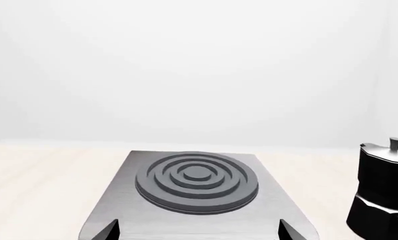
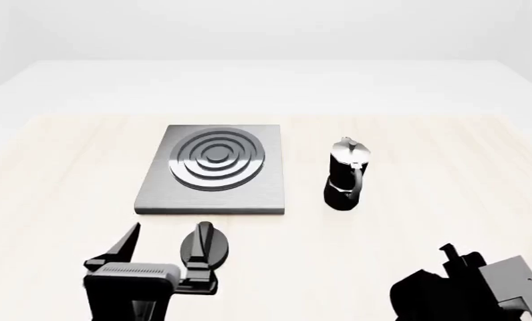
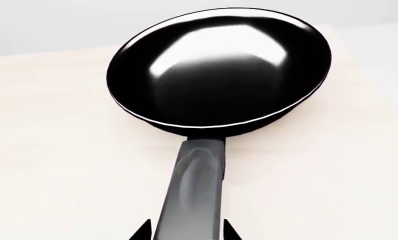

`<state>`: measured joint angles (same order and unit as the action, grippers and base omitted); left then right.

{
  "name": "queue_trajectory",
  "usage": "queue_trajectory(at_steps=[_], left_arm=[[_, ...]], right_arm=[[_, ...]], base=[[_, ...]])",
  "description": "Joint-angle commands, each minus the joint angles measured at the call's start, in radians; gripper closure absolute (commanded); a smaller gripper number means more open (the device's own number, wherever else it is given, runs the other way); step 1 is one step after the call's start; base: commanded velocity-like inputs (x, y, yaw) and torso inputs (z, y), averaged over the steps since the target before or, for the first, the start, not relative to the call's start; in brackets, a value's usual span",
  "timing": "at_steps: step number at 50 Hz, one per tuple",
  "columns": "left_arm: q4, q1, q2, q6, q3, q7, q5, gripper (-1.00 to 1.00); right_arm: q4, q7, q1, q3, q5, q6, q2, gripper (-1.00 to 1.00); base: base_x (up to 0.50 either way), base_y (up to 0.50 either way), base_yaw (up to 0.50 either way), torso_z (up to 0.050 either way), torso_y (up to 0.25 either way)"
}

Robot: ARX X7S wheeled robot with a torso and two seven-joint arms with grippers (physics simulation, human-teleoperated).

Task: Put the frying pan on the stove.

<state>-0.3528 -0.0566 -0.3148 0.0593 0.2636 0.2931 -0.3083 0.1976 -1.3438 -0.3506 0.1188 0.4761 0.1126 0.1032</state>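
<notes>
A: Frying pan – where is it rel. to the stove?

B: Can't place it from the head view; only a dark sliver shows at that view's far right edge, too small to call. Right wrist view has it though: glossy black bowl lying flat on the pale wood tabletop, grey handle running back toward the camera.

A: Right gripper on it?

B: Two dark fingertips show, one each side of the handle, right up against it. Looks closed on the handle, fairly narrow. Pan doesn't look lifted.

A: Left gripper?

B: Spread wide, nothing between its fingers. Sits just on the near side of the stove, by the stove's near-left corner, not touching it as far as I can tell. Left wrist view shows both tips low over the stove's near edge, rings straight ahead.

A: Stove itself?

B: Square grey metal plate, dark raised rings toward its far half, nothing on it. Flat on the tabletop.

A: Anything else near?

B: Moka pot, black w/ silver lid, upright, just right of the stove w/ a clear gap. Right arm's dark bulk is nearer the robot than the stove and well to the right of it.
</notes>
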Motion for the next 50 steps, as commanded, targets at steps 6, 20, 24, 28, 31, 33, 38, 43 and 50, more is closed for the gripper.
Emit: queue_trajectory(at_steps=[6, 20, 24, 28, 31, 33, 38, 43, 50], left_arm=[[0.033, 0.025, 0.009, 0.010, 0.025, 0.012, 0.027, -1.00], [0.085, 0.040, 0.014, -0.003, 0.030, 0.011, 0.029, -1.00], [0.071, 0.038, 0.010, 0.004, 0.031, 0.016, 0.028, -1.00], [0.058, 0.037, 0.008, 0.008, 0.032, 0.019, 0.028, -1.00], [0.059, 0.038, 0.007, 0.007, 0.033, 0.020, 0.028, -1.00], [0.058, 0.038, 0.007, 0.007, 0.034, 0.021, 0.027, -1.00], [0.054, 0.037, 0.005, 0.009, 0.036, 0.025, 0.029, -1.00], [0.041, 0.034, 0.003, 0.013, 0.040, 0.030, 0.031, -1.00], [0.055, 0.038, 0.005, 0.007, 0.044, 0.030, 0.033, -1.00]], right_arm=[[-0.131, 0.004, 0.025, -0.055, -0.016, 0.048, 0.026, 1.00], [-0.192, -0.001, 0.041, -0.076, -0.015, 0.065, 0.034, 1.00], [-0.226, -0.006, 0.048, -0.086, -0.016, 0.080, 0.038, 1.00], [-0.275, -0.013, 0.057, -0.097, -0.014, 0.100, 0.043, 1.00], [-0.308, -0.013, 0.062, -0.112, -0.014, 0.115, 0.047, 1.00], [-0.314, -0.012, 0.062, -0.115, -0.013, 0.117, 0.048, 1.00], [-0.364, -0.014, 0.067, -0.135, -0.010, 0.142, 0.053, 1.00], [-0.397, -0.013, 0.072, -0.153, -0.010, 0.156, 0.057, 1.00], [-0.418, -0.008, 0.077, -0.168, -0.011, 0.161, 0.064, 1.00]], base=[[0.00, 0.00, 0.00, 0.000, 0.000], [0.00, 0.00, 0.00, 0.000, 0.001], [0.00, 0.00, 0.00, 0.000, 0.000], [0.00, 0.00, 0.00, 0.000, 0.003], [0.00, 0.00, 0.00, 0.000, 0.000], [0.00, 0.00, 0.00, 0.000, 0.000], [0.00, 0.00, 0.00, 0.000, 0.002], [0.00, 0.00, 0.00, 0.000, 0.000], [0.00, 0.00, 0.00, 0.000, 0.001]])
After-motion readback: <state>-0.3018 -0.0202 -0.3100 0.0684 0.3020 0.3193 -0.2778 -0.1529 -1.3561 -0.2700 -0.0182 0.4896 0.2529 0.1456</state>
